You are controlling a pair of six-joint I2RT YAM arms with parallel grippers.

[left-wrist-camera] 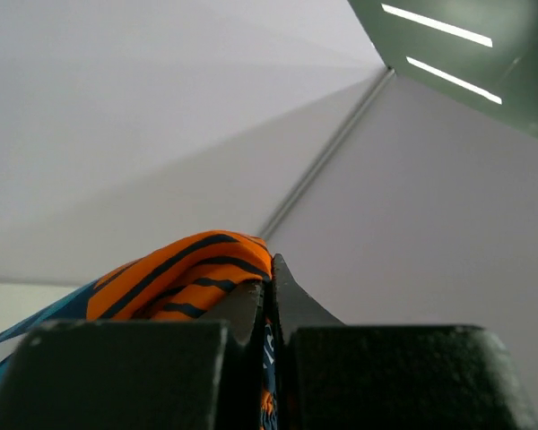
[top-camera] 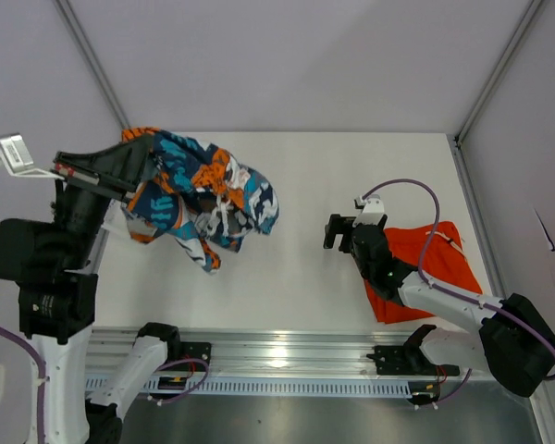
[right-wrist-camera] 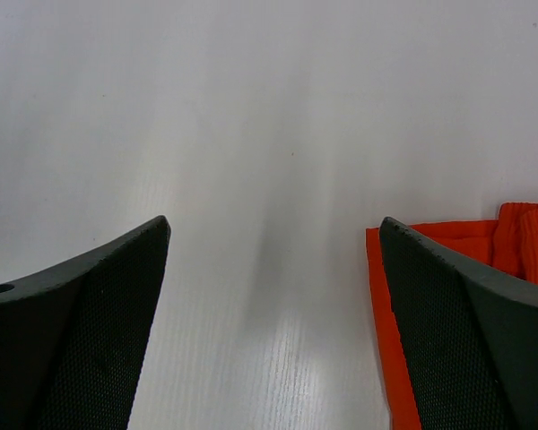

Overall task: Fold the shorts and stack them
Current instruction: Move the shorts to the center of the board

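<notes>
Firmly in left gripper, patterned shorts (right gripper agape)

The left gripper fills the near bottom edge of the view, its two dark fingers pressed together with only a thin slit between them. A fold of the patterned shorts is pinched there, bulging out to the left in orange with dark stripes, and a blue patch shows at the lower left corner. Beyond it stand plain white walls meeting at a slanted seam. At the far upper right is a dark panel with two bright light strips.
</notes>
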